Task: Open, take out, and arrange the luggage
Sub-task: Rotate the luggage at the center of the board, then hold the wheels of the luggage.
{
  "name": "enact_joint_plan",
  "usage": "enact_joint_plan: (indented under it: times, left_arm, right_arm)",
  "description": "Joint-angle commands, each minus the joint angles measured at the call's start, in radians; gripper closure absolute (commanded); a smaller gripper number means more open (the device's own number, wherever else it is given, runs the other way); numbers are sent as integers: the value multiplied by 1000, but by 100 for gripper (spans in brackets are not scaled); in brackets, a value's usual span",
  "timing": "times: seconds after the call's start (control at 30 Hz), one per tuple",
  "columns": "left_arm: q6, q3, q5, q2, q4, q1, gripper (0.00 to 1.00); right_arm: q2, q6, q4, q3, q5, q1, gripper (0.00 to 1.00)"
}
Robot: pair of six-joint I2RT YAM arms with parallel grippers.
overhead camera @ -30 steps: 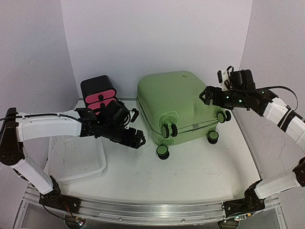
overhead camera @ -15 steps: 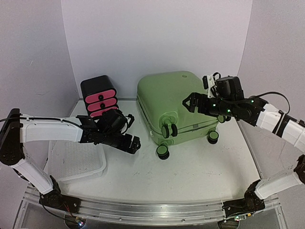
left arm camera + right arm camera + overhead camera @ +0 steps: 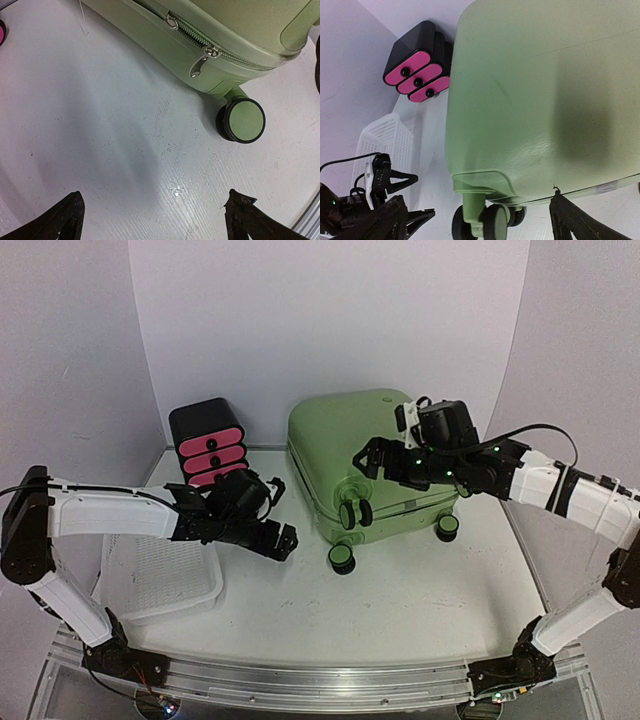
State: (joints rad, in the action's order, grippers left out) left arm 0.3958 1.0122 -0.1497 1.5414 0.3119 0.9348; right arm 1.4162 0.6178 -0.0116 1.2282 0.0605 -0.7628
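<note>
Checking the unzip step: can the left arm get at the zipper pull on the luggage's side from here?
Probably yes: the left gripper is open over the table, and the zipper pull hangs on the luggage seam right ahead, nothing between.

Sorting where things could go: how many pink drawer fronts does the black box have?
3, stacked on the black drawer box left of the luggage: top front, middle front, bottom front. None seems hidden.
</note>
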Motion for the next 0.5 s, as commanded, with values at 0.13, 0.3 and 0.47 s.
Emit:
enact_joint_plan:
  times: [0.13,0.3,0.47]
  left_arm:
    - [-70,57,3,29,-41,-2,1]
    - [-114,47,27,46,-107,-1,4]
    - [-140,75,45,96,-158,-3,4]
  right_arm:
    - [120,-20,134,153,77,-135,2]
    - [167,17,228,140,171,-213,2]
    - [196,74,255,98,233,-249,3]
